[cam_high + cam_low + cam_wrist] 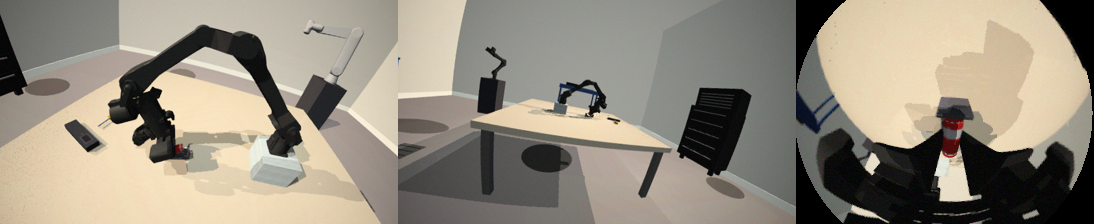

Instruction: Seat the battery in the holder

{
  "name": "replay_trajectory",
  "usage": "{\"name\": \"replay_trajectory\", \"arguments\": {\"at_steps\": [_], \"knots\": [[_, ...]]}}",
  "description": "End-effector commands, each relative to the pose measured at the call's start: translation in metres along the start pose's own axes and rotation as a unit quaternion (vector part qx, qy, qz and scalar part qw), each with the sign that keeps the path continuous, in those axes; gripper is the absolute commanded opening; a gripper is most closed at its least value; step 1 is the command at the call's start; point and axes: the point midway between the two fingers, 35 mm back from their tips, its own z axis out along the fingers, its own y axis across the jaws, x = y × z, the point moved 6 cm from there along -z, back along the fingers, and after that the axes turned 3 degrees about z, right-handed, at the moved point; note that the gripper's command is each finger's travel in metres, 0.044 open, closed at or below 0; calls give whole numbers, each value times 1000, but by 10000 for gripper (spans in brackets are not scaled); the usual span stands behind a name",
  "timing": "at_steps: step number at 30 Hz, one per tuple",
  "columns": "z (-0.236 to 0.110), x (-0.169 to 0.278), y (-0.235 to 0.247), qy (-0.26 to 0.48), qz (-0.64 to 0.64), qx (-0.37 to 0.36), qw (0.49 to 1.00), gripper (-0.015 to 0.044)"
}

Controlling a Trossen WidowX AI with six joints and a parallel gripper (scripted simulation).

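Observation:
A red battery [179,149] [950,136] with white bands is held lengthwise between my fingers, low over the table. It shows only as a red speck in the exterior view [591,114]. My gripper [174,152] [950,132] [592,112] is shut on it. The small dark holder [187,154] [956,111] sits on the table right at the battery's far end. I cannot tell whether the battery touches it. The holder's spring and lip are too small to make out.
A flat black device [81,134] and a yellow-handled tool [109,118] [614,120] lie left of the arm. The arm's white base block [273,166] [560,107] stands to the right. A second arm on a pedestal [321,95] and a black drawer cabinet [714,126] stand off the table.

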Motion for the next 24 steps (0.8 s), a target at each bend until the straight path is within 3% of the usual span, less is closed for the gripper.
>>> {"name": "replay_trajectory", "arguments": {"at_steps": [1, 24], "knots": [[1, -2, 0, -20, -1, -3, 1000, 82], [5, 5, -1, -69, -2, -6, 998, 82]]}}
